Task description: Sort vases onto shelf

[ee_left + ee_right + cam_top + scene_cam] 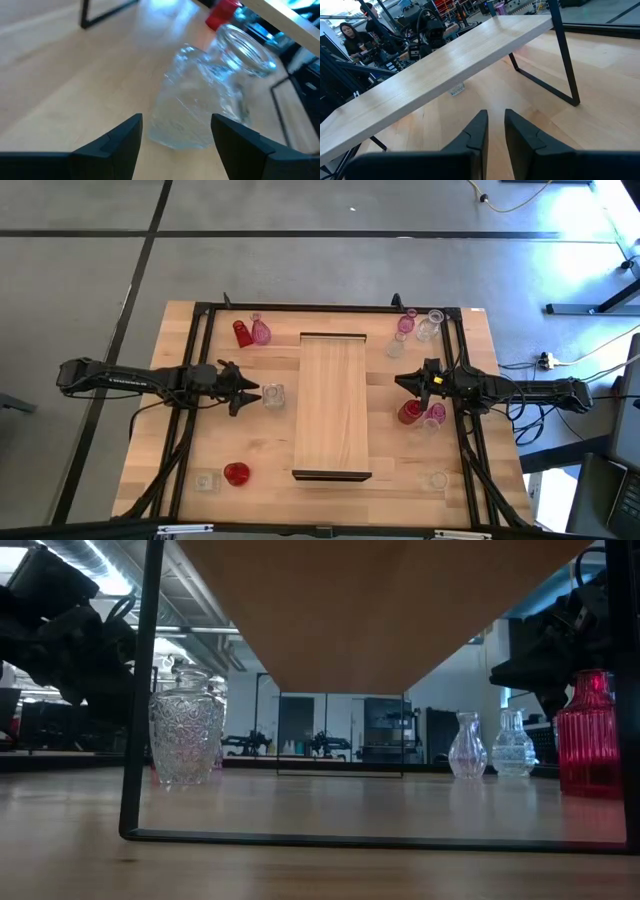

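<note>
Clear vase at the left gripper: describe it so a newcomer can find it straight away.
Start at the shelf, the long light-wood board in the middle of the table. Just off its long left edge, about halfway along, stands a clear vase with the open left gripper right beside it, not yet holding it. It stands alone there, squat, wide-mouthed and with patterned glass; the other vases sit towards the table's corners or on the right.

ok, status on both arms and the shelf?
Left gripper open, lined up on clear vase, not gripping. Right gripper nearly shut, empty, facing shelf. Shelf top bare.
</note>
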Robot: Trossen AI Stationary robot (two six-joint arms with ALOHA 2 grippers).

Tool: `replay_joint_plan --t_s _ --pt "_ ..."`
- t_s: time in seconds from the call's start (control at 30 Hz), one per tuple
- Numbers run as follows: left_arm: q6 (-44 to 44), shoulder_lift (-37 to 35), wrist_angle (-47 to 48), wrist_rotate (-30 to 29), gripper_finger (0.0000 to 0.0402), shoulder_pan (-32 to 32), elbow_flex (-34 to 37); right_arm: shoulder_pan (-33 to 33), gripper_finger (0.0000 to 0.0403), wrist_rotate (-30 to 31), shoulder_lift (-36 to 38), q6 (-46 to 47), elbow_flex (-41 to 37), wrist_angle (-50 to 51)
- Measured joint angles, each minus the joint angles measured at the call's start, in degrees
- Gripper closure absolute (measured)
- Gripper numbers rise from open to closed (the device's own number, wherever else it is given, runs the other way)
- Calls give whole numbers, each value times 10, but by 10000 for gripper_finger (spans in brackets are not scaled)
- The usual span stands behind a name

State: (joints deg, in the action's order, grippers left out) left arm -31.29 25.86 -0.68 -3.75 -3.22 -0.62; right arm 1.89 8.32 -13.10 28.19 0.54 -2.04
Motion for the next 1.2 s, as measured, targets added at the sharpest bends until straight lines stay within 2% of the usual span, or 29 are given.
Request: replay_joint_plan --t_s 0.13,0.27,0.37,0.47,0.73,0.83,1.0,1.2 --pt "0 0 -6 -39 170 0 0 0 349 0 0 0 0 -2" --pt "-37 0 -7 -44 170 0 0 0 349 0 0 16 -1 -12" --pt "-61 0 -17 -63 170 0 0 0 349 -3 0 143 -1 -50" --pt "-98 0 -32 -93 170 0 0 0 349 28 0 226 -1 -76" --pt "-191 0 -51 -215 170 0 0 0 349 124 0 347 -1 -109" --pt "-233 0 -62 -238 170 0 0 0 349 155 0 348 -1 -114" --pt "-303 0 -69 -242 170 0 0 0 349 194 0 346 -1 -115" --pt "-398 0 -75 -246 170 0 0 0 349 206 0 346 0 -120"
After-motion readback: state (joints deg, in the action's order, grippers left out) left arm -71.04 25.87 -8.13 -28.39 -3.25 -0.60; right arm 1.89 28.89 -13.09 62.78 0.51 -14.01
